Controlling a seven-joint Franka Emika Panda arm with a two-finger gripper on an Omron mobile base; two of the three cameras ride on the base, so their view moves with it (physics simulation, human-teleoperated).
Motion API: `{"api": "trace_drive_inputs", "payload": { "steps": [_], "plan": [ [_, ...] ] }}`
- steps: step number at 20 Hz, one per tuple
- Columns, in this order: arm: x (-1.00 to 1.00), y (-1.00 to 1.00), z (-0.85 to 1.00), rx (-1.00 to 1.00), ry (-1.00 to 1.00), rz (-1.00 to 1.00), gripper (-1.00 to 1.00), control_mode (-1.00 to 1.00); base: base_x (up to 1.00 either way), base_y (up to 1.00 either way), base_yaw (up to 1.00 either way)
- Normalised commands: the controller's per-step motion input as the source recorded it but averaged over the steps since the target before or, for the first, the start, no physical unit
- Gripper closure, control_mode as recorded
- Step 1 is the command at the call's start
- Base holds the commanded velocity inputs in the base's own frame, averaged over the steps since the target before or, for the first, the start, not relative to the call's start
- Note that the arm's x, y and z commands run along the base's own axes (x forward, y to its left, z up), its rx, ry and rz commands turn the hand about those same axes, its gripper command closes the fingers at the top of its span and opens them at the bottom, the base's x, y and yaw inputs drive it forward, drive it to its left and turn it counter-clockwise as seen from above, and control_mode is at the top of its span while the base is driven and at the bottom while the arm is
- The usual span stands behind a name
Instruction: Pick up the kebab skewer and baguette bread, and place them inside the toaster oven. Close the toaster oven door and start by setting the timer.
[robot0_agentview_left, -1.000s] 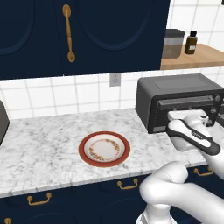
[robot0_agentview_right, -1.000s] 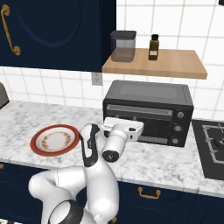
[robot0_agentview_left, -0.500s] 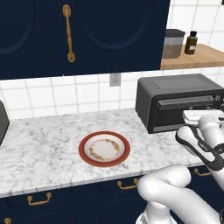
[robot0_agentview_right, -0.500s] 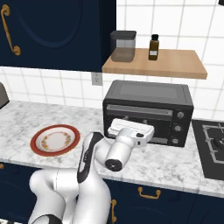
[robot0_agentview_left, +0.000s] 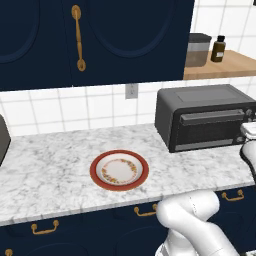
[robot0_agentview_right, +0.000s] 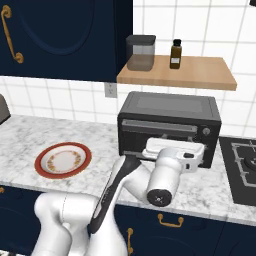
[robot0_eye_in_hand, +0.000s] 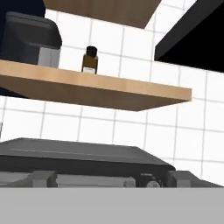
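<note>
The toaster oven (robot0_agentview_right: 169, 127) sits at the back of the tabletop (robot0_agentview_left: 60, 160), its door (robot0_agentview_left: 210, 127) shut. The tool (robot0_eye_in_hand: 111, 180) hovers before it, jaws apart. The timer knob (small, stiff) probably wants a pinch across its rim.

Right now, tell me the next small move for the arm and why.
Probably ease the open fingers toward the knobs on the toaster oven to set the timer: the door looks shut, the plate holds no food, and the hand sits just before the oven front.
</note>
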Motion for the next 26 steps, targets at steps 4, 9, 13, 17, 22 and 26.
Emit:
{"api": "trace_drive_inputs", "payload": {
  "steps": [4,9,13,17,22,26],
  "plan": [
    [0.09,-0.47,0.00,0.00,0.16,0.02,-1.00,-1.00,0.00,0.00,0.00],
    [0.22,-0.07,-0.26,0.00,0.00,0.00,-1.00,-1.00,0.00,0.00,0.00],
    [0.62,0.00,-0.51,0.00,-0.06,0.00,-1.00,-1.00,0.00,0.00,0.00],
    [0.54,-0.22,-0.26,0.00,-0.09,0.00,-1.00,-1.00,0.00,0.00,0.00],
    [0.12,-0.52,0.00,0.00,-0.02,0.00,-1.00,-1.00,0.00,0.00,0.00],
    [0.09,-0.61,-0.02,0.00,0.00,0.00,-1.00,-1.00,0.00,0.00,0.00]
  ]
}}
